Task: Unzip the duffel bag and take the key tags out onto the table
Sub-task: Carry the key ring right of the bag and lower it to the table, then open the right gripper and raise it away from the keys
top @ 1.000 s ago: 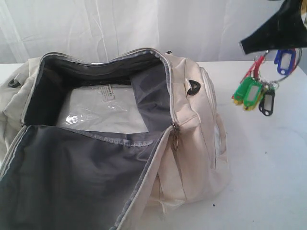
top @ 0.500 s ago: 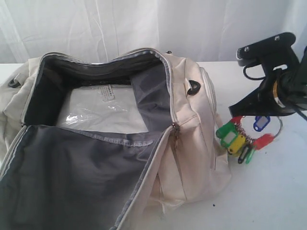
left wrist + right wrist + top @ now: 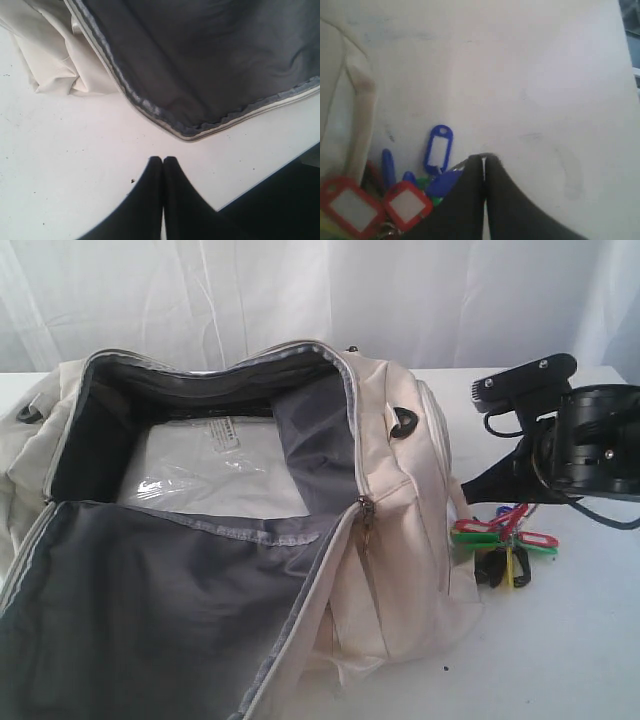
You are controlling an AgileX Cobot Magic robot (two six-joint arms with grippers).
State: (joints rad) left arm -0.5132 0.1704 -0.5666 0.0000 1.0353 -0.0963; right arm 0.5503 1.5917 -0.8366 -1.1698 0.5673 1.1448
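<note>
Plastic tags [image 3: 500, 545] in red, green, yellow and blue lie on the tabletop [image 3: 560, 640] just right of the bag [image 3: 400, 500], close against its end strap. The right tool [image 3: 470, 498] sits low over them, jaws pinched together. The bunch fans out from under its tips, so I judge the ring is caught in the pinch, though I can't see the ring itself.

The bag is unzipped, its grey-lined flap [image 3: 210, 65] thrown toward the near side. That leaves the release. I'd want the bunch fully resting before letting go, then part the jaws just enough to free the ring and lift straight up, watching that no tag hooks on a finger and rides along. A nudge to the right first would keep the tags clear of the strap.

The left tool [image 3: 163, 160] hangs empty, jaws pressed together, above bare tabletop by the flap's corner, well out of the way.

The surface is flat matte white with a few dark specks, and wide open to the right of the bag. Its near edge drops off to dark close behind the left tool. White draped cloth [image 3: 300, 290] closes the far side.
</note>
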